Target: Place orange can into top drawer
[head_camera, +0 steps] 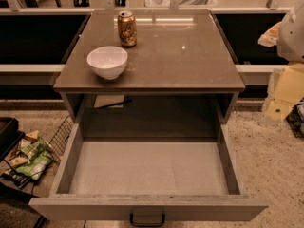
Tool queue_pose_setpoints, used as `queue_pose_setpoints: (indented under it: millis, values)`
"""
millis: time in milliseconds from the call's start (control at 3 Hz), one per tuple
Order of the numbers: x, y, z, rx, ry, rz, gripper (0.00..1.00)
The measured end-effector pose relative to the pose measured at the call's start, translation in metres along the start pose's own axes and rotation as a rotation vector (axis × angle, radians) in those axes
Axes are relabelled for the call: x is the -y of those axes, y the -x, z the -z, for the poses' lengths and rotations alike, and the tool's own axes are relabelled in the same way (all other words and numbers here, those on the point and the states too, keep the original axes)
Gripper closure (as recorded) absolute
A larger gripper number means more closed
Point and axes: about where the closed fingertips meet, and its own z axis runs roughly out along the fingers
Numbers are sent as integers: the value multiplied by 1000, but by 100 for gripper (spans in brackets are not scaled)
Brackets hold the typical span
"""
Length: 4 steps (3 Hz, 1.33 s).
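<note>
Orange can (127,28), patterned metal cylinder, is standing upright near the glossy counter's (190,65) far edge. Top drawer (147,167), matte grey, is hanging open. Gripper is partly in view at the right edge, open and holding nothing.

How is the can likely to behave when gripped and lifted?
The can stands upright on the table, tall and narrow, so a sideways nudge would probably tip it, and it may then roll. Its glossy metal sides look stiff but perhaps slippery. The gripper is at the right edge, beside the table, away from the can.
</note>
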Motion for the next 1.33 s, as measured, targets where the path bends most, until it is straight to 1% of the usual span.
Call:
queue_pose_setpoints:
  millis: [333, 667, 1000, 1333]
  values:
    - [0, 0, 0, 0, 0, 0, 0]
    - [3, -3, -2, 25, -15, -25, 0]
    - [38, 3, -24, 151, -62, -67, 0]
    - [96, 20, -51, 341, -127, -152, 0]
